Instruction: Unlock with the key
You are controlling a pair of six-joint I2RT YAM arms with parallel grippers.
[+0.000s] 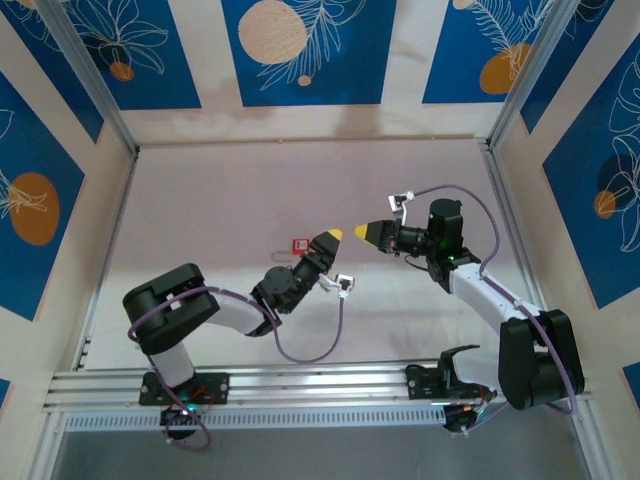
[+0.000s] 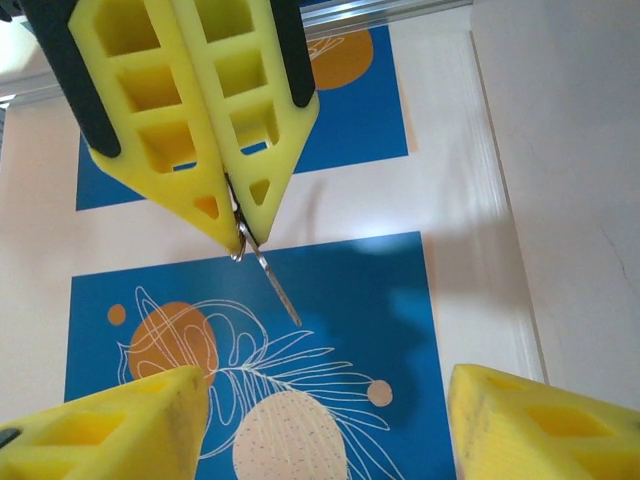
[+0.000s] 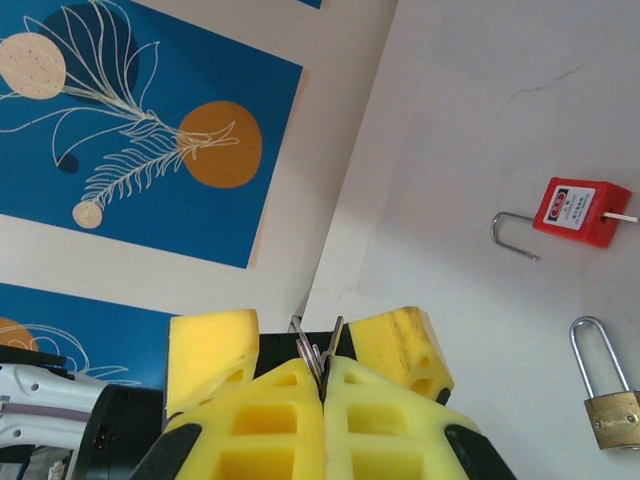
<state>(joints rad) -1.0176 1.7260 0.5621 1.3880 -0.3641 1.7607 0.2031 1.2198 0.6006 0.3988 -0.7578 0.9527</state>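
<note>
Key point(image 2: 271, 282) being held in mid-air by the right pincer point(image 3: 322, 372), whose yellow foam fingers are pressing together on its head end while the thin blade is projecting free beyond the tips. The left pincer point(image 2: 325, 378) is standing wide and gripping nothing, its fingers flanking those tips. Both are hovering above the tabletop point(image 3: 480, 120), well apart from the red padlock point(image 3: 575, 210) and the brass padlock point(image 3: 608, 415).

Judged by its look, the key is handling as a light, stiff and slippery sliver, liable to pivot in soft foam. The flat head is offering the best hold, leaving the blade clear for the keyhole.

The head is lying hidden between the fingers. Overlapping metal at the tips is making a ring or a second key impossible to confirm. Neither keyhole is showing, and the frame edge is cutting off the brass padlock.
</note>
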